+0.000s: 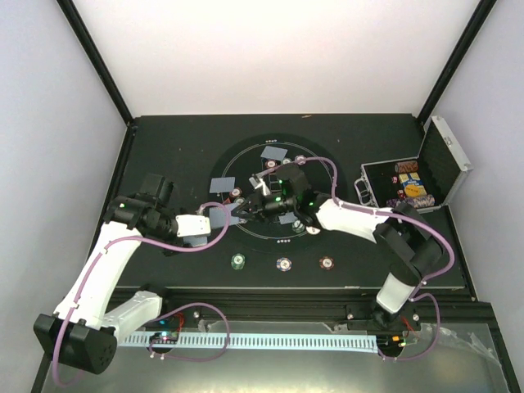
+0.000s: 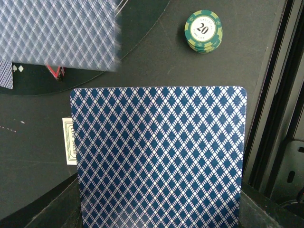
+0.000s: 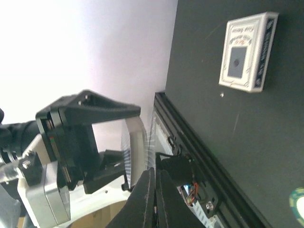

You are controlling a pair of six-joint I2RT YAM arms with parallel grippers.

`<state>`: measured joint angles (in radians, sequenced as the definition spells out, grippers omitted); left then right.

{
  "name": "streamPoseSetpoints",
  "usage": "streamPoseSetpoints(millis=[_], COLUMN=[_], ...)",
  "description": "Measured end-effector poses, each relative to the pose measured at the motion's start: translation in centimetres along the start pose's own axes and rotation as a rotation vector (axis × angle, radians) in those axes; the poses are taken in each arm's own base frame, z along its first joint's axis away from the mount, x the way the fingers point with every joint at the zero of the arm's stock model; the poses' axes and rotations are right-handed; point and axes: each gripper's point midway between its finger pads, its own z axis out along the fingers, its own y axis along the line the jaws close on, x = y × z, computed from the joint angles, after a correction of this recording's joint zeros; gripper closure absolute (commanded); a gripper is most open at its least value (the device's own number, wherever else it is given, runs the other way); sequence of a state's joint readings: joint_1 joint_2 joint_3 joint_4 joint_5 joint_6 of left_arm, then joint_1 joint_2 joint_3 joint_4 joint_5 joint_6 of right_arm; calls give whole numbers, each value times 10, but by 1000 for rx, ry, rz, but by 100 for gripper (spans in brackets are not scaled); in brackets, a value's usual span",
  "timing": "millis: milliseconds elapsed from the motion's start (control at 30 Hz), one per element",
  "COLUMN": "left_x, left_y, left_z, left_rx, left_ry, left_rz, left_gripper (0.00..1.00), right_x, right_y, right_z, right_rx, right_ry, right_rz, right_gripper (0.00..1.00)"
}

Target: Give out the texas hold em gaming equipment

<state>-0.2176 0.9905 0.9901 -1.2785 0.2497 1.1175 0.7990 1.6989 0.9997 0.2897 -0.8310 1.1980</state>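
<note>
Blue-backed deck of cards (image 2: 161, 156) fills the lower left-wrist view, clamped in the left gripper (image 3: 132, 142), fingers hidden behind it. A blurred card (image 2: 57, 33) shows upper left. The right gripper (image 3: 154, 183), bottom centre, is pinched closed; whether on a card is unclear.

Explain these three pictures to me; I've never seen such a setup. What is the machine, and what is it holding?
Two robot arms are bolted at a black table's near edge. The wide picture looks down from above; the other two come from cameras on the wrists. On the table lie a round mat with a few cards, three chip stacks, a card box and an open silver case holding more chips. The left gripper grips a deck, whose blue back fills its view. The right gripper is closed, apparently pinching a single card off that deck.
</note>
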Motion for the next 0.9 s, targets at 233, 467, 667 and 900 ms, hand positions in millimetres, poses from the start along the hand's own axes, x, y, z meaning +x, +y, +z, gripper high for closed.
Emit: streamPoseSetpoints(millis=[233, 467, 667, 900], left_x=[0, 0, -2, -2], left_y=[0, 0, -1, -1], left_z=[0, 0, -1, -1], left_rx=[-1, -1, 2, 3], left_ry=[1, -2, -9, -9], left_rz=[0, 1, 0, -10], left_gripper=[98, 98, 98, 98], right_x=[-47, -121, -174, -200], right_y=[-22, -56, -97, -125], right_z=[-21, 4, 40, 56], right_rx=[43, 107, 160, 231], right_ry=[-66, -82, -86, -104], right_rz=[16, 31, 65, 94], right_gripper=[99, 99, 99, 78])
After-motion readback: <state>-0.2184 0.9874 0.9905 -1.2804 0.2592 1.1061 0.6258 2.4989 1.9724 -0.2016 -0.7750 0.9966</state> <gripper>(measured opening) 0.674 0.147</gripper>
